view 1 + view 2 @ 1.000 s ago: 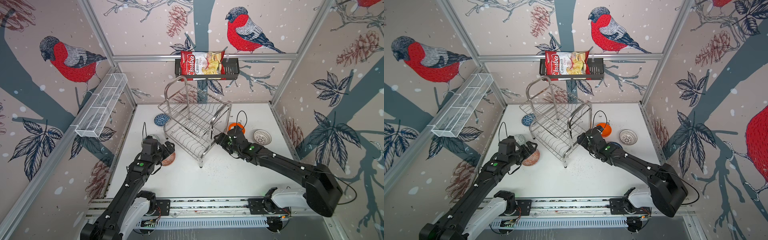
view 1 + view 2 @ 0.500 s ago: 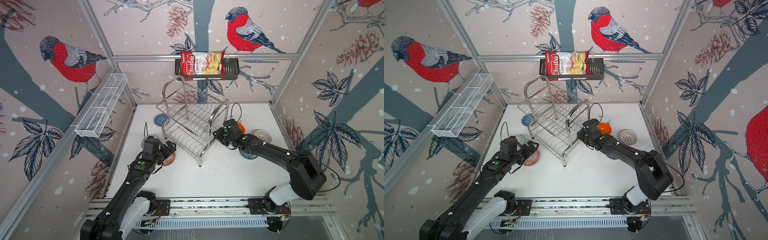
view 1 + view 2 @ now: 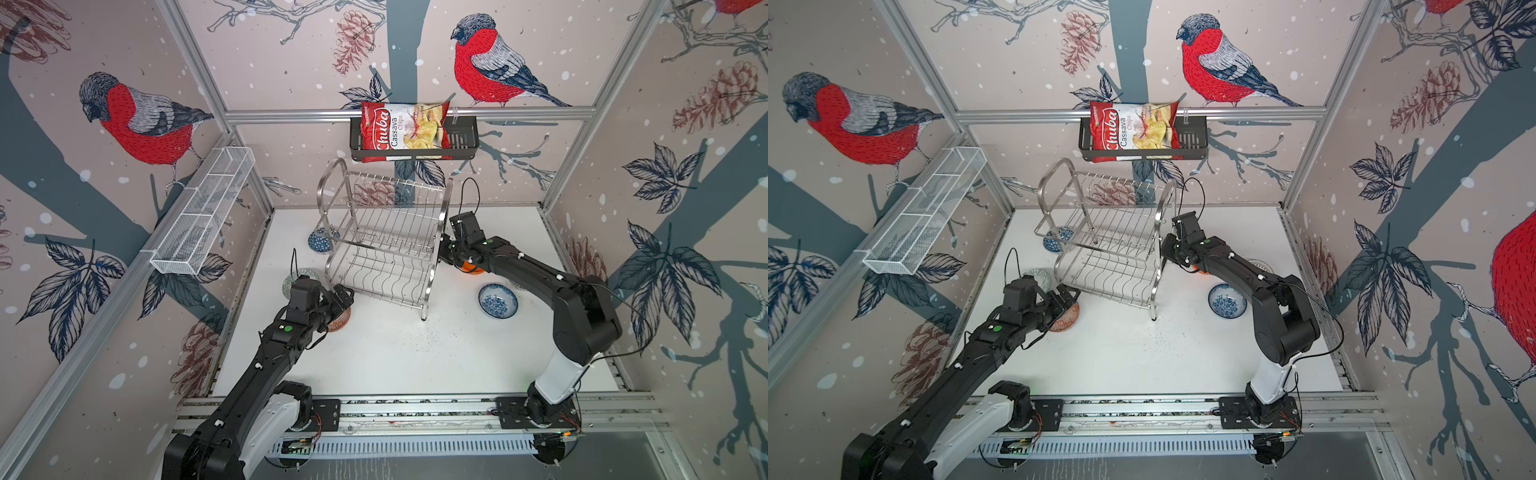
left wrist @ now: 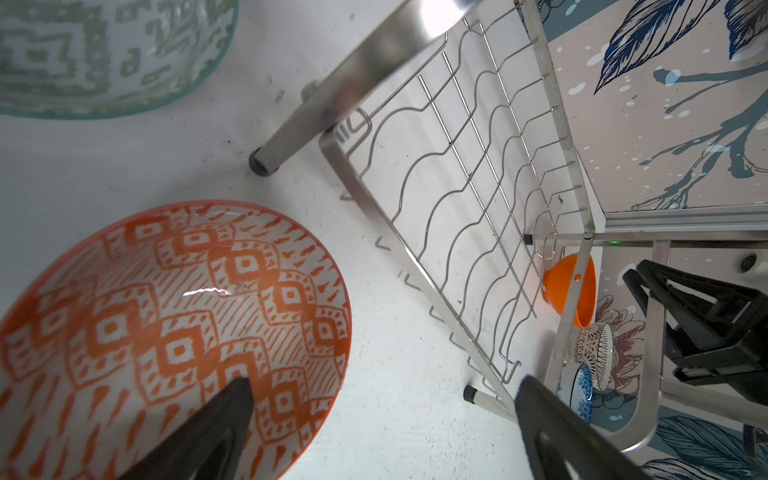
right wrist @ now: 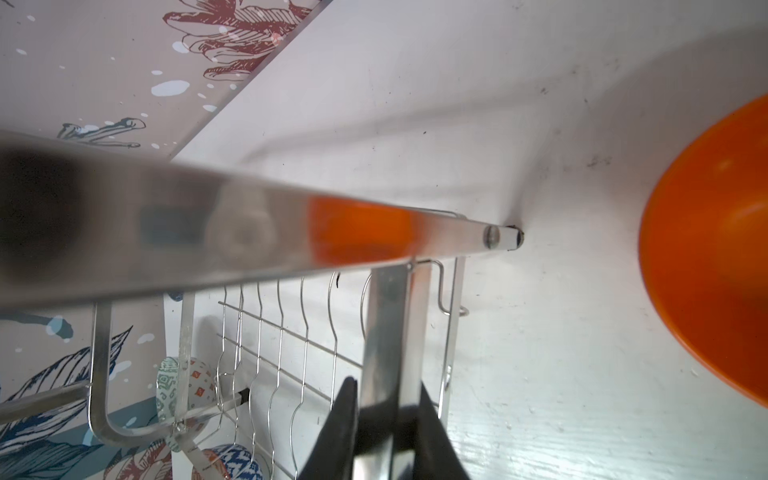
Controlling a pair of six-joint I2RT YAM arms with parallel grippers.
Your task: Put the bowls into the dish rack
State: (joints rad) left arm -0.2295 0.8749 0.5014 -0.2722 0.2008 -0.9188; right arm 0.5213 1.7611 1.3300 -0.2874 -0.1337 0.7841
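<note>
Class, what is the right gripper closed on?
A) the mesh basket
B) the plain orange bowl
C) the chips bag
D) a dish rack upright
D: the right wrist view shows the right gripper pinching a steel post of the dish rack, the orange bowl lying free.

Bright even light, soft shadows on table (image 3: 395, 353). Top views warp at edges. Close-up dish rack (image 5: 208, 237) blurred in rt wrist view.

The dish rack (image 3: 386, 249) is shiny polished steel wire and tube; the orange bowl (image 5: 706, 249) glossy, smooth; the table (image 3: 395, 357) matt white, speckled.
</note>
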